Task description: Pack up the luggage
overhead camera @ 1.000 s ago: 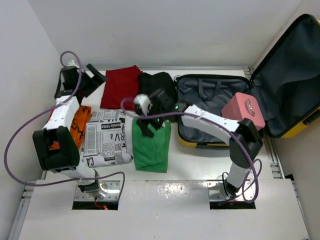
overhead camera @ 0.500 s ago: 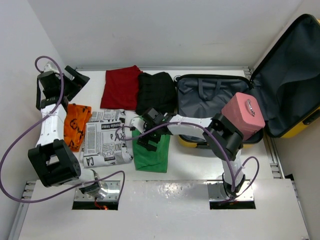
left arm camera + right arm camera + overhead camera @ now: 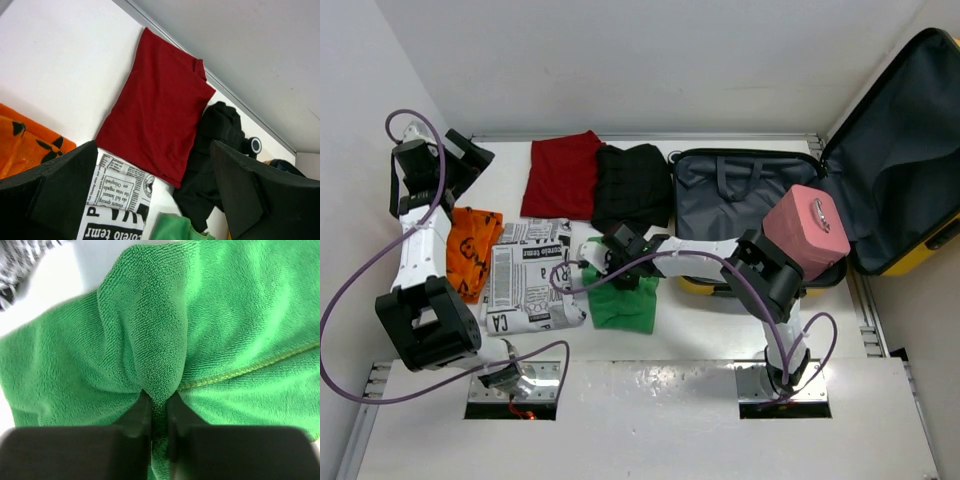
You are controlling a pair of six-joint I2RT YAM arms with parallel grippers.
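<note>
The luggage, a yellow hard-shell suitcase, lies open at the right with its grey lining facing up. A green cloth lies bunched on the table left of it. My right gripper is shut on a pinched fold near the cloth's middle. In the right wrist view the gripper squeezes a ridge of the green cloth between both fingers. My left gripper hangs open over the far left corner, holding nothing. The left wrist view shows that gripper wide apart above the clothes.
A small pink case rests inside the suitcase, at its right side. Folded red cloth and black cloth lie at the back. A newspaper-print cloth and an orange cloth lie at the left. Walls close in at the left and back.
My right gripper came down onto the green cloth and shut on it, bunching the cloth shorter. The left arm swung back toward the far left corner, then stayed still.
</note>
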